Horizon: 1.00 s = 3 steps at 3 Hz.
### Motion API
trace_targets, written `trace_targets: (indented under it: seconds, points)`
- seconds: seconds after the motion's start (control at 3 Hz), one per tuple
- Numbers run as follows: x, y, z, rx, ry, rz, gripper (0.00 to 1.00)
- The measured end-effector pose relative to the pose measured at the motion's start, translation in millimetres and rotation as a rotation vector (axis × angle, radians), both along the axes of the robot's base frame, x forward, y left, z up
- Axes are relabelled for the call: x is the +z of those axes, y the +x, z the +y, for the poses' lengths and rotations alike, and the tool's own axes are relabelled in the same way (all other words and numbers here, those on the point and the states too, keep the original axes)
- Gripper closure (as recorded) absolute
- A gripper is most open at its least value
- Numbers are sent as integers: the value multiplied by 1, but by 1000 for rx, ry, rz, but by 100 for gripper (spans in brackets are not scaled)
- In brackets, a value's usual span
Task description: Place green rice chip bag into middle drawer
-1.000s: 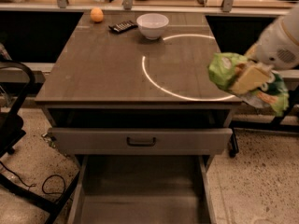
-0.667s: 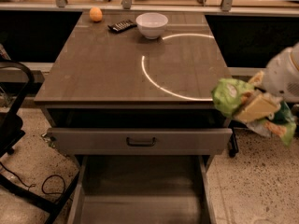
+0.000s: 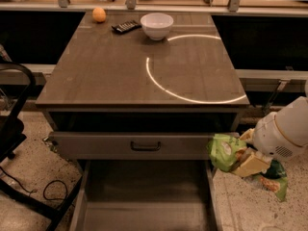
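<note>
Gripper holds green rice chip bag beside table.

Crumpled green bag in claw — beside drawer

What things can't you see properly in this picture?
Camera view:
- Open middle drawer: front end cut off by the bottom edge.
- Green rice chip bag: partly covered by the gripper holding it, right of the drawer; lettering unreadable.
- Dark object beside the white bowl: too small to identify.
</note>
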<state>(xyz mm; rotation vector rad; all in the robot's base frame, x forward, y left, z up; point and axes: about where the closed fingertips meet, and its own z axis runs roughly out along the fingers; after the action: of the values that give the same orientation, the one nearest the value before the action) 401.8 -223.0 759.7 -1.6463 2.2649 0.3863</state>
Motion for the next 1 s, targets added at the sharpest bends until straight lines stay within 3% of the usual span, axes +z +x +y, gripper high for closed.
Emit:
trace_targets:
  seconds: [0.67,1.0]
  points:
    - [-17,-8,7,2,17,-1,100]
    - [-90,-40,38,14,74,2,100]
